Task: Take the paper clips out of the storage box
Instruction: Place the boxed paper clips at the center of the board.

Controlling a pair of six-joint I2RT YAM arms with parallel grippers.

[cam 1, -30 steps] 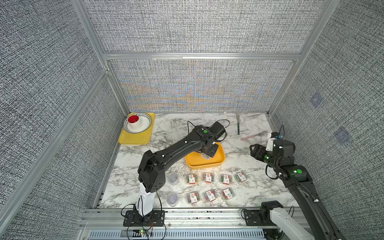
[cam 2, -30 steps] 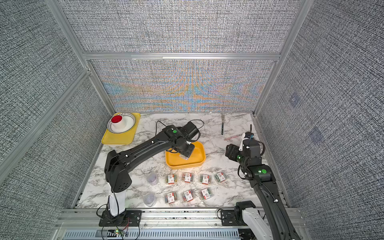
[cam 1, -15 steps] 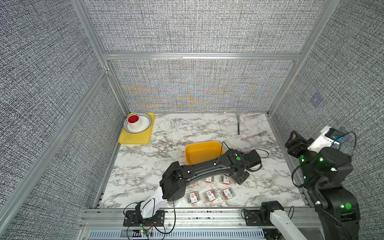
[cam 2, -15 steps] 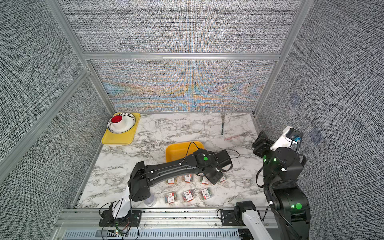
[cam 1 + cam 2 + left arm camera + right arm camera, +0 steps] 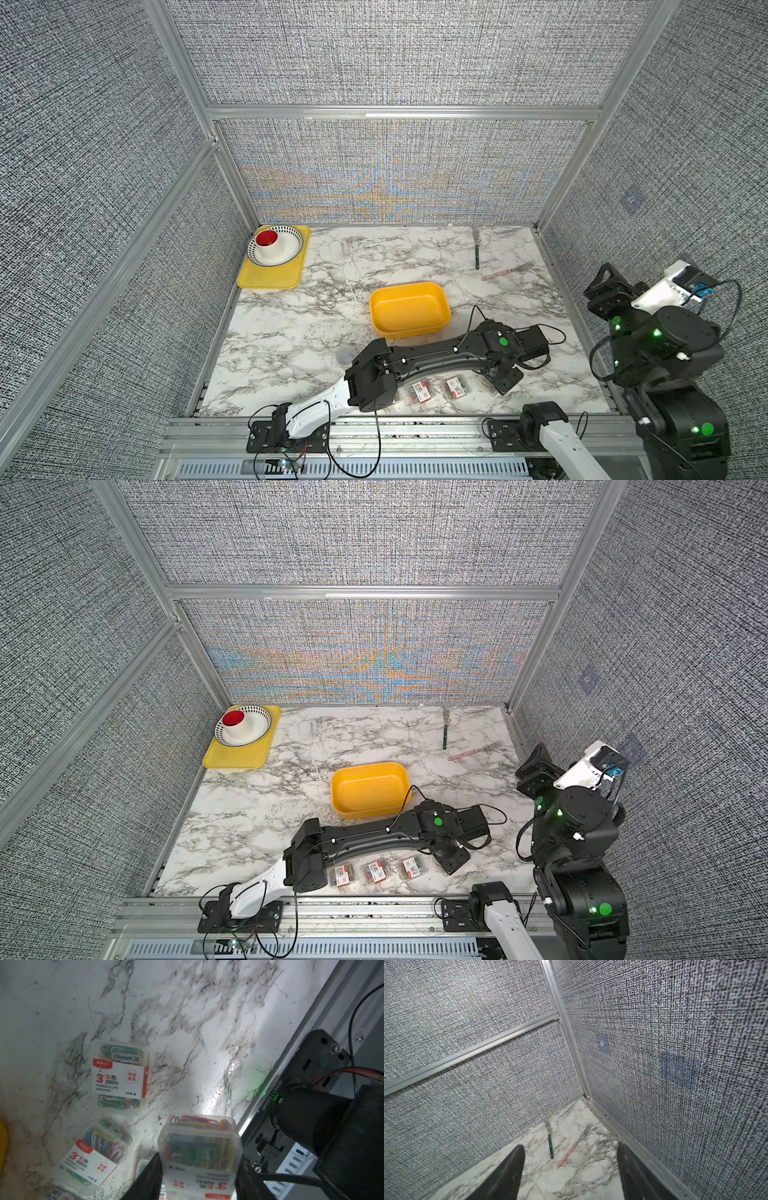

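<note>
The left fingers [image 5: 148, 1180] clamp a clear paper clip box [image 5: 199, 1142] by its sides, over the table [image 5: 187, 1012] beside the laid-out boxes [image 5: 119, 1078], presumably for release there. The storage box [image 5: 409, 309] appears empty. The right fingers [image 5: 508, 1172] stand apart, empty, raised clear.

**Visitor:** What lay nearer me than the storage box [image 5: 368, 789]?

**Attendant:** Packs of paper clips [image 5: 376, 870], in two rows on the marble table [image 5: 249, 808]. The left arm [image 5: 374, 838] stretched across just behind the front row, the left gripper [image 5: 453, 862] beside its rightmost pack.
</note>
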